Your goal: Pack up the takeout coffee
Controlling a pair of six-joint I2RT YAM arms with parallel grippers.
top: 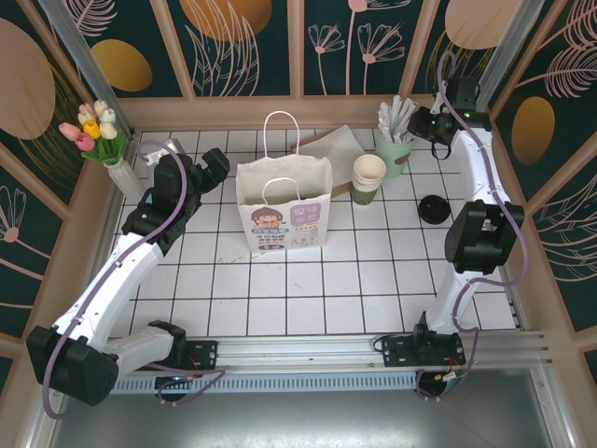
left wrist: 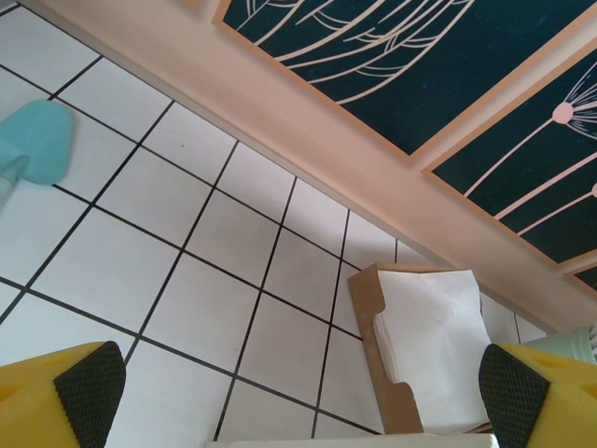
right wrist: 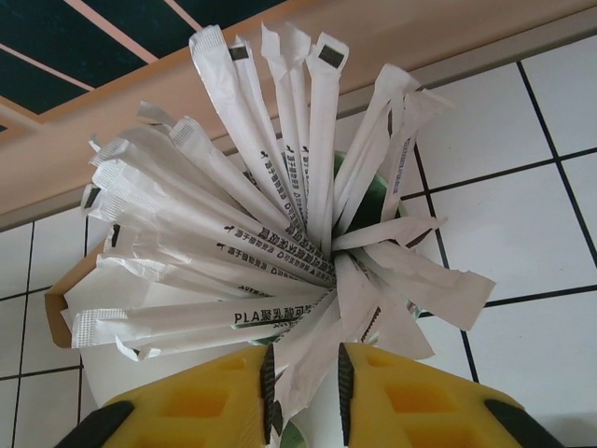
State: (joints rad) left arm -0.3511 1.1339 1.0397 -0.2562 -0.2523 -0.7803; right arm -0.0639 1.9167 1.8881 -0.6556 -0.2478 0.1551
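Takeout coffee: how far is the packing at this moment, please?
Done: nothing packed that I can see; a stack of empty paper cups stands on the tiles, right of the paper bag. In hand: the right tool reaches, part open, for a wrapped stick in the mint holder; the left tool is open, holding nothing. Left: finish packing the coffee.

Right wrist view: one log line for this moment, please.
right gripper: part open at wrapped straws | left gripper: open | takeout coffee: not seen
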